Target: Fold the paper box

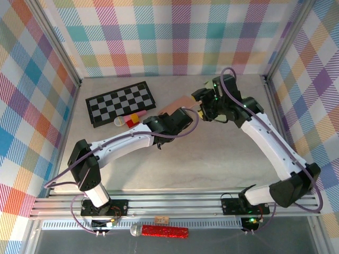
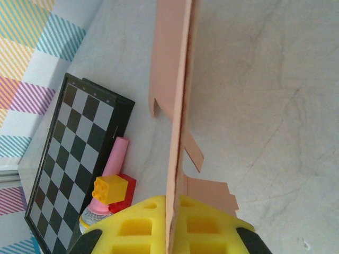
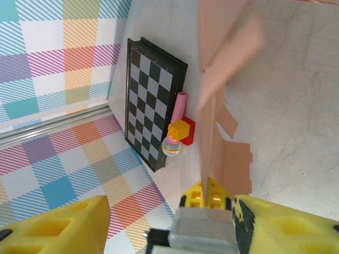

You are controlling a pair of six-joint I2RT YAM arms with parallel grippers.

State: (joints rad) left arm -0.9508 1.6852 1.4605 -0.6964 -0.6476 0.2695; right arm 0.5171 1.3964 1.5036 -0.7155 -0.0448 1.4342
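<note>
Being thin, flat salmon card with notched tabs, the paper box point(image 2: 177, 106) is clamped by the outstretched left gripper point(image 2: 175, 211) right of the checkerboard point(image 1: 121, 102); the right gripper point(image 3: 169, 206), arm bent, is held with jaws spread beside it.

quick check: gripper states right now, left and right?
Left gripper: closed, clamped on the edge of the paper box.
Right gripper: open, jaws wide apart, holding nothing.
</note>
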